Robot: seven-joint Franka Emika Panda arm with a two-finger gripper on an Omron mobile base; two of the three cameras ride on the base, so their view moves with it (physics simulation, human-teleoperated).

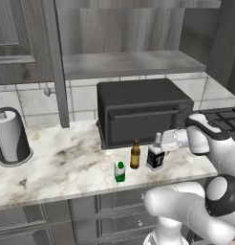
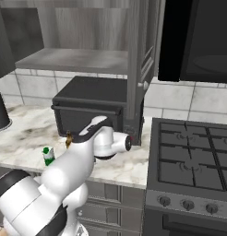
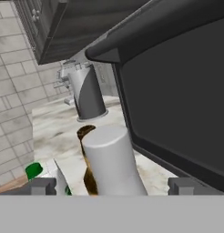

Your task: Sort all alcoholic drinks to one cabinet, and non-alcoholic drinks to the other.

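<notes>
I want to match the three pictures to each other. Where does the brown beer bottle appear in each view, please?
Left base view: brown beer bottle stands on the counter, in front of the black toaster oven, between the green-and-white container and the clear bottle.
Right base view: only its top peeks past the arm, left of centre.
Hand view: low, left of centre, mostly behind the clear bottle's white cap.
Shared landmark: the toaster oven.

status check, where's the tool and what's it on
Tool open, straddling clear bottle, not gripped. Brown beer bottle close beside it. Toaster oven right behind.
</notes>
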